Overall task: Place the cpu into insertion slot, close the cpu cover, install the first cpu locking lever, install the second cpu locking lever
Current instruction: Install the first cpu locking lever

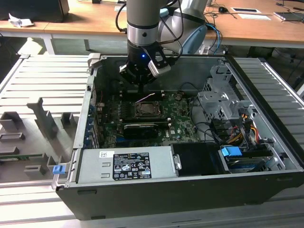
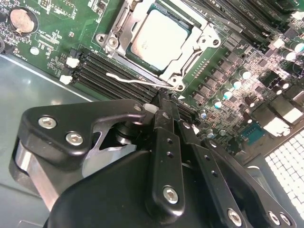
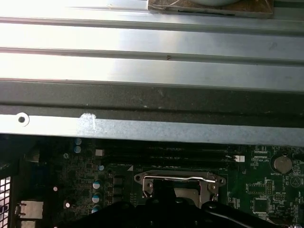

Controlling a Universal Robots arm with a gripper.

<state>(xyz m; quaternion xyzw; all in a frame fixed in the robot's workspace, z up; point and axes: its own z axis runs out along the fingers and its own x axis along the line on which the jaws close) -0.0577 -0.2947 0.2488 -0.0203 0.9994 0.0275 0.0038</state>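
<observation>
The cpu [image 2: 159, 39] sat in the insertion slot [image 2: 142, 19] on the motherboard [image 2: 52, 42], its pale metal top showing through the window of the cpu cover [image 2: 202, 45], which lay flat over it. One thin locking lever [image 2: 135, 80] stood free along the socket's edge beside the memory slots [image 2: 95, 71], its long axis at a slant to them. The gripper [image 2: 159, 108] hovered just past that lever, on the memory-slot side of the socket, with its fingers pressed together and holding nothing. In the exterior view the gripper [image 1: 141, 81] hung inside the open computer case [image 1: 266, 137], just behind the socket.
</observation>
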